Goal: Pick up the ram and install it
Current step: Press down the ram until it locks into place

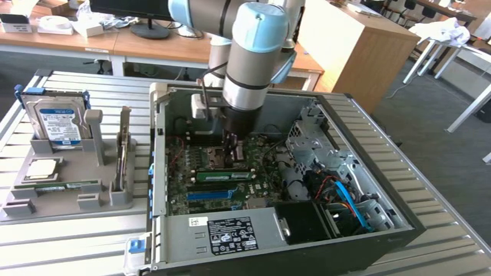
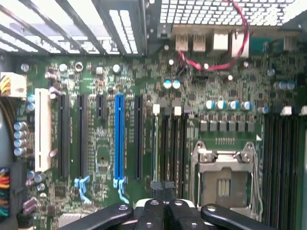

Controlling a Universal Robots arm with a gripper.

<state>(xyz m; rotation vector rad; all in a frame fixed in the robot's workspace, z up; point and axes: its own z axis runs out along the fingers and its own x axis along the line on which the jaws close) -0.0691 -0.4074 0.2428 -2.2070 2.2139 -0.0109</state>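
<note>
Your gripper (image 1: 234,150) is down inside the open PC case (image 1: 381,164), just over the motherboard (image 1: 215,198). Jaws are fully closed, and nothing shows between them. In the wrist view the black fingertip pads (image 2: 163,188) are pressed together, so read this as a closed tool set to push, not to carry.

The ram (image 1: 224,174) is already on the board. It's the green stick w/ the white label, standing on edge in a slot beside the blue one. That's prob. why the jaws are shut: you don't need a grip on a stick the slot already holds upright.

In the wrist view it shows edge-on as a thin pale line (image 2: 154,148) in the slot group next to the CPU socket (image 2: 223,177), w/ the pads near one end of it. Can't tell if the tips are touching it or just above, nor if the slot latches have clicked.

Off to the exterior view's left, the grey parts holder (image 1: 69,201) keeps the hard drive (image 1: 57,123) upright and the processor chip (image 1: 42,168) flat — each in its own recess, easy to reach from above. A second green strip (image 1: 65,185) stands on edge there; looks like another stick, not sure.
</note>
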